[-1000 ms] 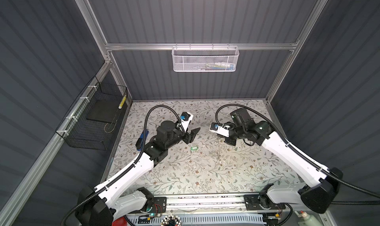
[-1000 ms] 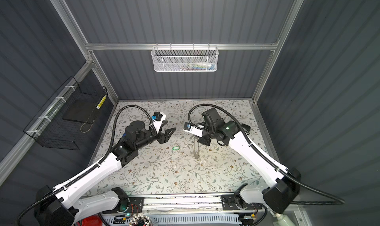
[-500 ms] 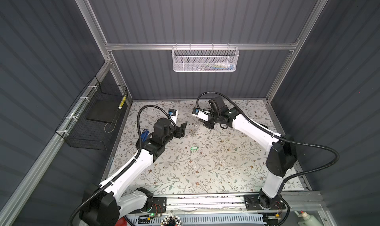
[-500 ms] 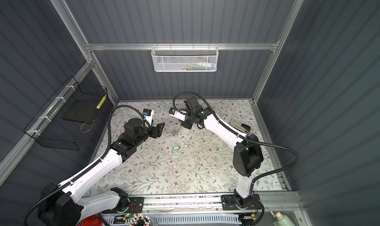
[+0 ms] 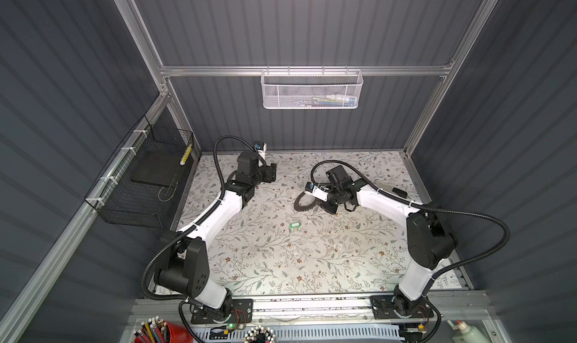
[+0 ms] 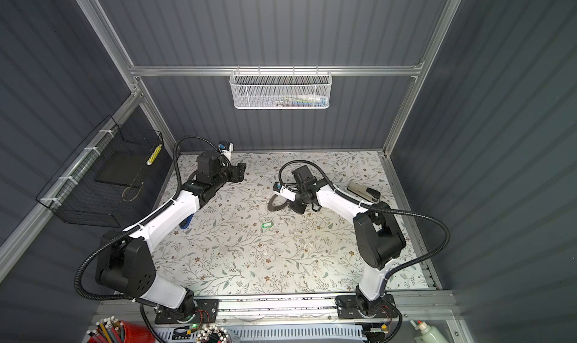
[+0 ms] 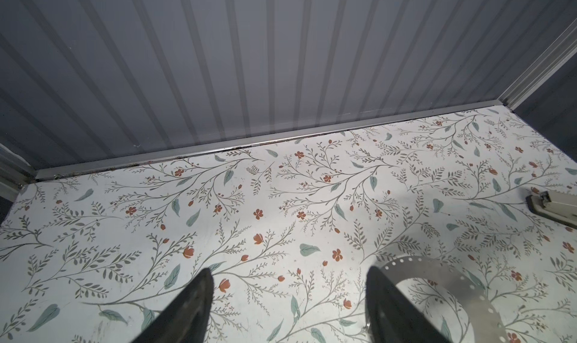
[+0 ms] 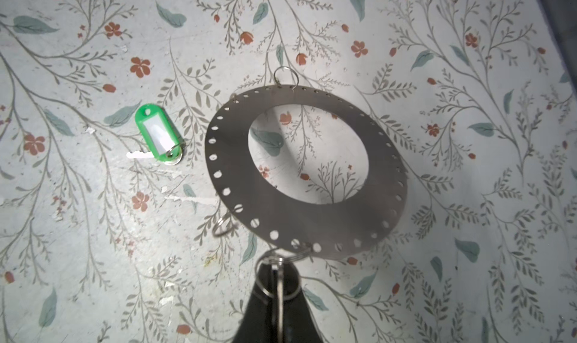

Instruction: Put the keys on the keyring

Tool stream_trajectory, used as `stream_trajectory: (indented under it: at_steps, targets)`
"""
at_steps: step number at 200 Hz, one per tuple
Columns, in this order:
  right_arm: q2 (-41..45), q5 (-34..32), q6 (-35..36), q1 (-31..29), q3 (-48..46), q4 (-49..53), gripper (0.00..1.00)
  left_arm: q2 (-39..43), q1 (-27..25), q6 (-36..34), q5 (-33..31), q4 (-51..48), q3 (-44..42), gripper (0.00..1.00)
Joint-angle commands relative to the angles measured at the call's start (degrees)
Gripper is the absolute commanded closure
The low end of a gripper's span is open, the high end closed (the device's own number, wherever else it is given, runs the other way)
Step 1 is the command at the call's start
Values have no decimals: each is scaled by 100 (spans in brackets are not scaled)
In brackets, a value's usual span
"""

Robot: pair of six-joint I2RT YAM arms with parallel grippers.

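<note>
Right pincer (image 8: 276, 282), clamped on a rim loop (image 8: 290, 256) of the keyring (image 8: 306, 176), holds it tilted above the mat (image 8: 468, 201); the green key tag (image 8: 159, 135) lies apart, left and nearer. Left pincer (image 7: 290, 272) gapes empty near the far wall (image 7: 281, 60).

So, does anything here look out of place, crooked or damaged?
Nothing looks damaged or spilled. One thing is askew: the keyring hangs tilted, because the right gripper pinches only a small wire ring on its rim, not the plate. The green key tag lies loose on the table, apart from it.
</note>
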State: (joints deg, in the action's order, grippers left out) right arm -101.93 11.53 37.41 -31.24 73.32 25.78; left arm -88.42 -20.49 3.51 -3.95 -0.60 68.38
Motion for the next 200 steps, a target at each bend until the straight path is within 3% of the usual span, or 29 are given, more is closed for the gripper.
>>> stream_trajectory:
  at_steps: [1, 26, 52, 93, 121, 146, 171, 200]
  targets:
    - [157, 7, 113, 75, -225, 121, 96, -127, 61, -165, 376, 149, 212, 23]
    - [327, -80, -6, 273, -649, -28, 93, -362, 63, -29, 546, -80, 483, 23]
    - [523, -128, -117, 528, -1208, -263, 90, -357, 63, 117, 737, 187, 112, 22]
    - [837, -270, -329, 781, -1789, -603, 65, -75, 67, 112, 973, 438, -526, 21]
    - [1153, -435, -437, 851, -1925, -603, 53, 206, 63, 8, 1118, 331, -787, 20]
    - [1598, -361, -666, 844, -1929, -407, 50, 551, 63, -52, 1222, 302, -1082, 20]
    - [1974, 199, -981, 661, -1960, -392, 50, 904, 63, -72, 1393, 139, -1401, 20]
    - [1718, 370, -967, 267, -1771, -411, 50, 1219, 68, -94, 1433, -425, -1509, 20]
